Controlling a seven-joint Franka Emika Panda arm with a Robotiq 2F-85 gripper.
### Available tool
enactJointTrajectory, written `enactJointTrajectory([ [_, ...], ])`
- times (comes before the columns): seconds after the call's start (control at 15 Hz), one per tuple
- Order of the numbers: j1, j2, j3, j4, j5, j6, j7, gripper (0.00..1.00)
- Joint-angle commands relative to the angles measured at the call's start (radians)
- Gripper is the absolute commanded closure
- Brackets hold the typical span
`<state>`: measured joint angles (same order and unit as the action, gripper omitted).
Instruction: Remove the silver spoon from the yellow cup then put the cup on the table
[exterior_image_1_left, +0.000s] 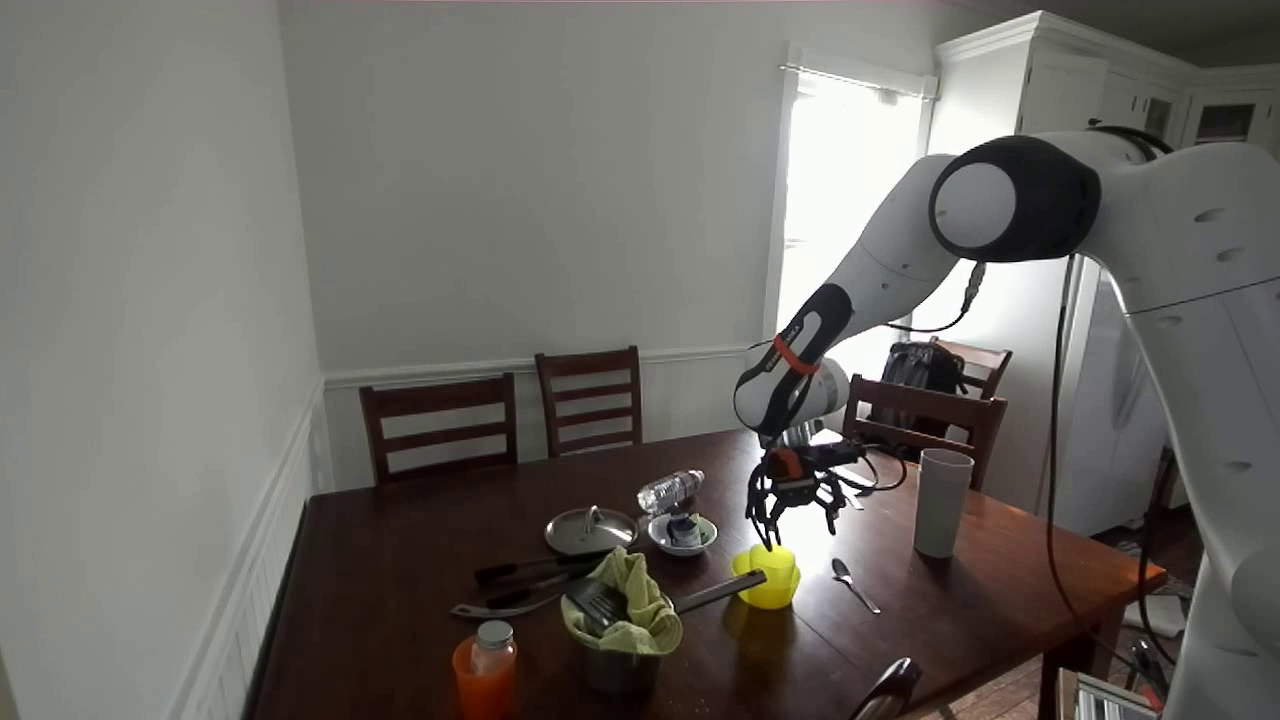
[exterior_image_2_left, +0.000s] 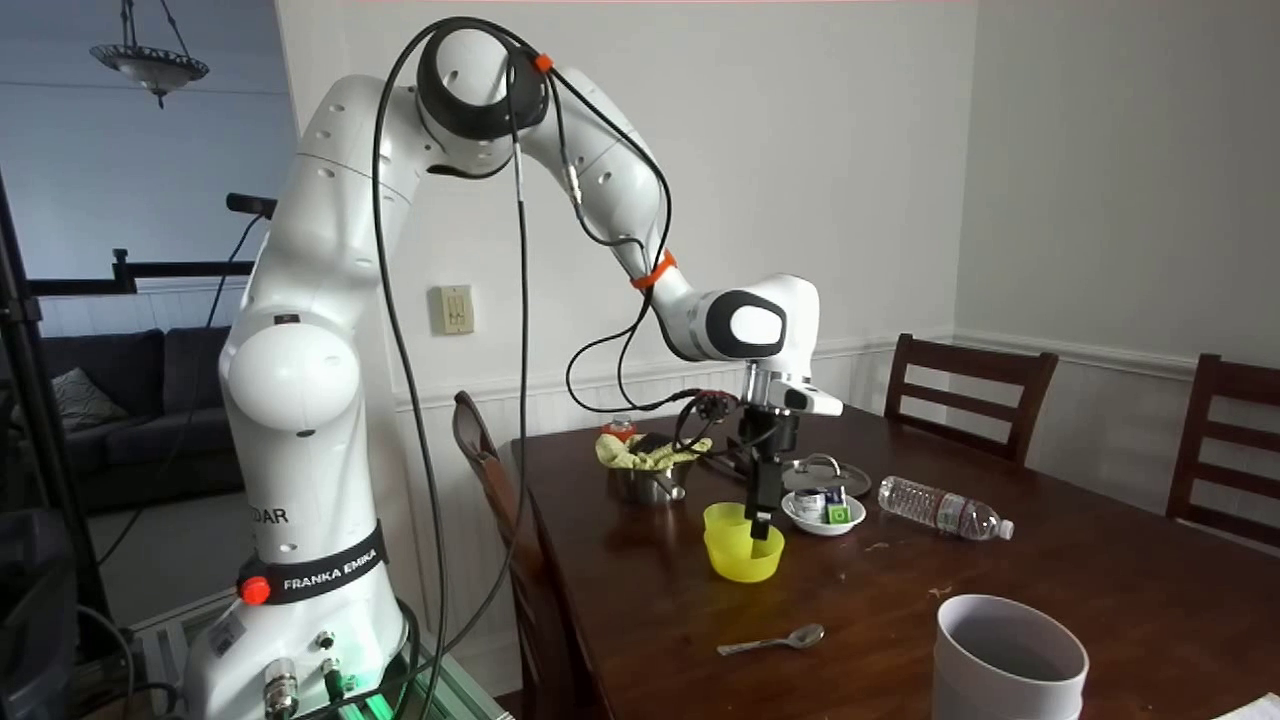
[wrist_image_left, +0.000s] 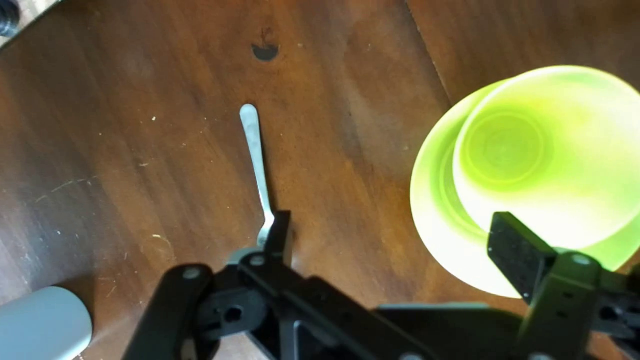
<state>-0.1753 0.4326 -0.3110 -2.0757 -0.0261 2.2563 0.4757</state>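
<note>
You have: silver spoon (wrist_image_left: 257, 160), removal apparently done, lying on the table (wrist_image_left: 340, 100); yellow cup (wrist_image_left: 545, 160), seemingly inside a yellow bowl (wrist_image_left: 427, 200), placing yet due; pincer (wrist_image_left: 390, 225), spread apart, holding nothing

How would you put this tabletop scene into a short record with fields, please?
Silver spoon: lying on the table, out of the yellow cup
Yellow cup: overlaps a wider yellow vessel in the wrist view; whether nested inside it, cannot tell
Tool: open, holding nothing; contact with the yellow cup or vessel unclear
Standing: pale grey tumbler
Lying on its side: plastic bottle
Other items: metal lid, pot with green cloth, orange container
Task state: spoon out; cup's resting place unsettled
</note>
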Motion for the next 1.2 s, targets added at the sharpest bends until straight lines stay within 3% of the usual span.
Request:
enactJointTrajectory([
  [0.0,-0.012,-0.056,0.013,-0.053,0.016,-0.017,-0.064,0.00],
  [0.8,-0.034,-0.035,0.056,-0.066,0.094,0.058,-0.191,0.00],
  [0.93,-0.036,-0.021,0.064,-0.062,0.112,0.076,-0.200,0.28],
  [1.13,-0.037,-0.009,0.070,-0.061,0.130,0.103,-0.211,0.50],
])
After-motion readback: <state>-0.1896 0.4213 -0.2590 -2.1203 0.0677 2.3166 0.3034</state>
